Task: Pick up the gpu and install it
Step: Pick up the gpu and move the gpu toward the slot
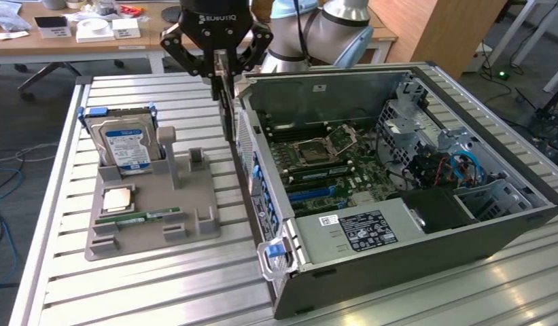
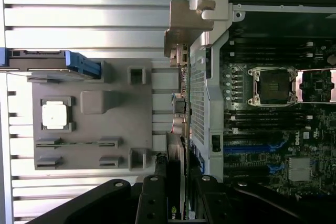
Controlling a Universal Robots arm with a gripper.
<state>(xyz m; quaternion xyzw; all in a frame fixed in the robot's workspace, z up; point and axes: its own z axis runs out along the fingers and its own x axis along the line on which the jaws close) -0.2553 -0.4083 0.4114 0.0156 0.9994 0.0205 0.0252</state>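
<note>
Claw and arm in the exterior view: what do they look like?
The claw is black, with jointed bar-like fingers and white lettering on its body. The arm is silver-grey and rounded, with a light blue joint cap and a black cable alongside.

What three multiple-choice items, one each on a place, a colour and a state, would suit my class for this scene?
1. Where is the gpu?
A. In the claw, hanging between the tray and the computer case
B. Flat in the tray
C. Plugged in inside the case

2. The hard drive label is white and
A. red
B. blue
C. green

3. The computer case is
A. shut
B. upside down
C. open

Answers:
1 A: the claw grips the card's top edge just outside the case wall.
2 B: blue print shows on the upright drive.
3 C: the motherboard lies bare to view.
</note>
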